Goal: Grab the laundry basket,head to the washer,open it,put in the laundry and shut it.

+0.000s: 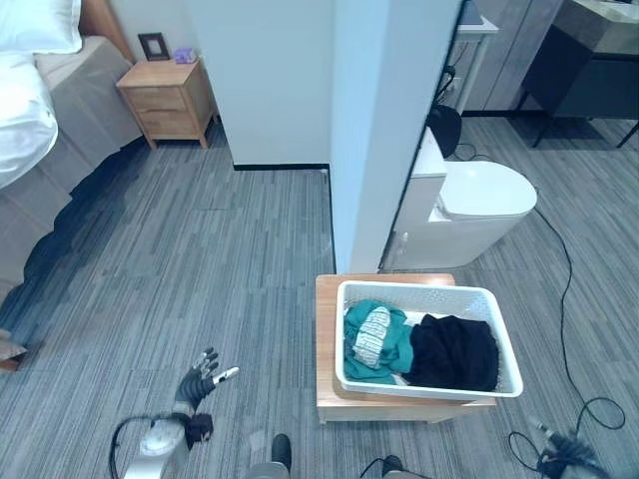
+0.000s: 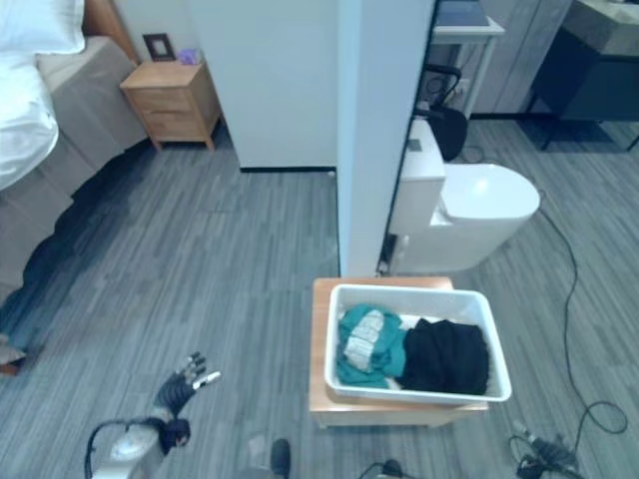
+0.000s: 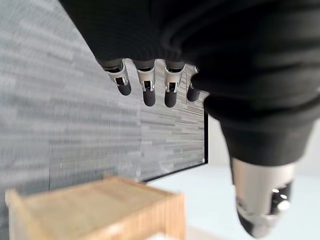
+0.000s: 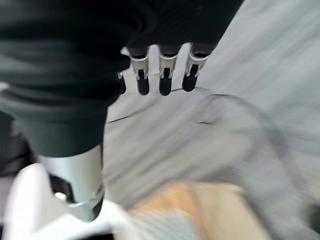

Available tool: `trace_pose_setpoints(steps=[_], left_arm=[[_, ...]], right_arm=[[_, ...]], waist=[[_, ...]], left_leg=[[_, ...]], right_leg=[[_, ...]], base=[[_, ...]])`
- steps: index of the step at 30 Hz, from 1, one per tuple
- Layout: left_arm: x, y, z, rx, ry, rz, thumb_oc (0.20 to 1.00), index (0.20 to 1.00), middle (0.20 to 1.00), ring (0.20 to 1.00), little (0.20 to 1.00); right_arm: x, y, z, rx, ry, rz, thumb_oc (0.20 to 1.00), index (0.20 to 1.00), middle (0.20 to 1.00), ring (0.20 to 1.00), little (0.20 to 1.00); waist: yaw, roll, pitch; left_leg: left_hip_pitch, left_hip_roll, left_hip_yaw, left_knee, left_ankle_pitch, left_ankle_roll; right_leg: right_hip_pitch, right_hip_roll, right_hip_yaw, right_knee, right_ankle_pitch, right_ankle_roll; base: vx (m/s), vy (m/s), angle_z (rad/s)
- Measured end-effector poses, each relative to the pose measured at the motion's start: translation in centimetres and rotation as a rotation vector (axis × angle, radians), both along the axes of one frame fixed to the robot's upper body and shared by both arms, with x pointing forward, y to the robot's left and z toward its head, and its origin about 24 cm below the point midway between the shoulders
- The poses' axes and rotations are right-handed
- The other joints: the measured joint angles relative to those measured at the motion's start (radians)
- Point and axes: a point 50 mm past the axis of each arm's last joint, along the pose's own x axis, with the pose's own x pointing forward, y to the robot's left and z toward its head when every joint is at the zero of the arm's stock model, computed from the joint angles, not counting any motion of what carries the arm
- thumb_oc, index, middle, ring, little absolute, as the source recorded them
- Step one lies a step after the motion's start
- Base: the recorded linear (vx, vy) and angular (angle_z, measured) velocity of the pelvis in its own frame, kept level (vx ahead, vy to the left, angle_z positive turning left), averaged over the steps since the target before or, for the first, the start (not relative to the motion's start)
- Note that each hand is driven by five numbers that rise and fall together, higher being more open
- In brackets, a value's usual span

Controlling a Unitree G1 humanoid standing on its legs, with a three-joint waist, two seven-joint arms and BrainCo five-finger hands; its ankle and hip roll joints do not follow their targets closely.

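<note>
A white laundry basket [image 1: 419,290] stands on a low wooden table [image 1: 326,339] in front of me. In it lie teal clothes [image 1: 363,344] with a pale striped piece on top, and a black garment [image 1: 454,351] beside them. My left hand [image 1: 198,385] hangs low to the left of the table, well apart from the basket, its fingers [image 3: 145,86] straight and holding nothing. Down at the lower right, past the basket's near corner, is my right hand [image 1: 562,446]; its fingers [image 4: 161,81] are straight and empty too.
A white partition wall [image 1: 379,130] rises just behind the table, with a white toilet [image 1: 484,205] to its right. A wooden nightstand [image 1: 168,100] and a bed [image 1: 40,110] stand at the far left. A dark cabinet [image 1: 589,70] is at the far right. Grey plank floor lies between.
</note>
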Motion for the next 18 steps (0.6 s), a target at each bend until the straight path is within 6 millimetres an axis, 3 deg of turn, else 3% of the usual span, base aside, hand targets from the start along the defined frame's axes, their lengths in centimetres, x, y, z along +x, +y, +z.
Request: trace_pose_setpoints(steps=[3,4,5,7,8,10,12,15,18], left_arm=[[-0.3,-0.3,-0.2,-0.009,0.016,-0.001,1.0,1.0,1.0,1.0,1.0],[0.4,-0.4,0.0,-0.005,0.009,-0.007,1.0,1.0,1.0,1.0,1.0],[1.2,-0.6,0.3,-0.008,-0.01,-0.005,1.0,1.0,1.0,1.0,1.0],[3.0,-1.2,1.0,0.013,-0.029,-0.044,1.0,1.0,1.0,1.0,1.0],[3.7,-1.4,1.3,0.015,-0.042,-0.058,1.0,1.0,1.0,1.0,1.0],[5.1,-2.2,1.6,0.026,-0.04,-0.108,1.0,1.0,1.0,1.0,1.0],[7.4,-3.4,3.2,0.032,-0.108,-0.172,1.0,1.0,1.0,1.0,1.0],[8.1,-3.6,3.7,0.037,-0.111,-0.212,1.0,1.0,1.0,1.0,1.0],[8.4,-3.6,4.6,0.068,-0.117,-0.292,1.0,1.0,1.0,1.0,1.0]], right_arm=[[1.9,-1.8,3.5,-0.153,-0.058,0.06,1.0,1.0,1.0,1.0,1.0],[2.0,-2.1,4.7,-0.197,-0.086,0.065,1.0,1.0,1.0,1.0,1.0],[2.4,-2.3,5.8,-0.236,-0.123,0.068,1.0,1.0,1.0,1.0,1.0],[3.8,-2.6,7.9,-0.306,-0.162,0.11,1.0,1.0,1.0,1.0,1.0],[4.7,-2.6,8.8,-0.331,-0.19,0.127,1.0,1.0,1.0,1.0,1.0],[6.7,-2.7,10.6,-0.381,-0.199,0.172,1.0,1.0,1.0,1.0,1.0],[8.3,-2.8,12.3,-0.43,-0.2,0.223,1.0,1.0,1.0,1.0,1.0],[9.9,-2.1,12.6,-0.436,-0.161,0.294,1.0,1.0,1.0,1.0,1.0],[11.5,-1.0,12.3,-0.435,-0.13,0.371,1.0,1.0,1.0,1.0,1.0]], waist=[[0.001,0.025,-0.02],[-0.01,0.027,-0.022],[-0.009,0.035,-0.023],[-0.01,0.018,-0.011],[-0.01,0.01,-0.007],[-0.023,0.011,-0.011],[-0.041,0.045,-0.015],[-0.051,0.077,-0.003],[-0.056,0.066,0.016]], left_leg=[[-0.012,0.071,-0.044,0.013,0.007,-0.01],[-0.043,0.082,-0.06,0.038,0.026,-0.037],[-0.062,0.083,-0.067,0.056,0.059,-0.036],[-0.101,0.078,-0.059,0.084,0.115,-0.032],[-0.097,0.064,-0.068,0.088,0.114,-0.032],[-0.076,0.023,-0.056,0.074,0.092,-0.028],[-0.043,0.014,-0.014,0.031,0.05,-0.022],[-0.029,0.013,-0.009,0.0,0.018,-0.029],[-0.031,-0.017,0.015,0.0,0.007,-0.012]], right_leg=[[0.007,0.086,-0.028,0.009,-0.008,-0.053],[0.003,0.095,-0.043,0.001,-0.01,-0.068],[0.005,0.105,-0.064,0.006,-0.008,-0.087],[-0.006,0.099,-0.078,0.001,-0.009,-0.109],[-0.009,0.088,-0.078,0.001,-0.005,-0.115],[-0.012,0.069,-0.081,0.001,-0.003,-0.116],[-0.033,0.073,-0.087,0.008,0.006,-0.104],[-0.048,0.072,-0.077,0.004,0.026,-0.078],[-0.064,0.039,-0.059,0.0,0.036,-0.059]], base=[[-0.07,-0.237,0.18],[-0.09,-0.057,0.47],[-0.08,-0.05,0.5],[-0.01,0.054,0.22],[0.02,0.101,-0.02],[0.03,0.066,0.08],[0.04,0.103,0.17],[0.02,0.101,-0.14],[-0.02,0.13,-0.16]])
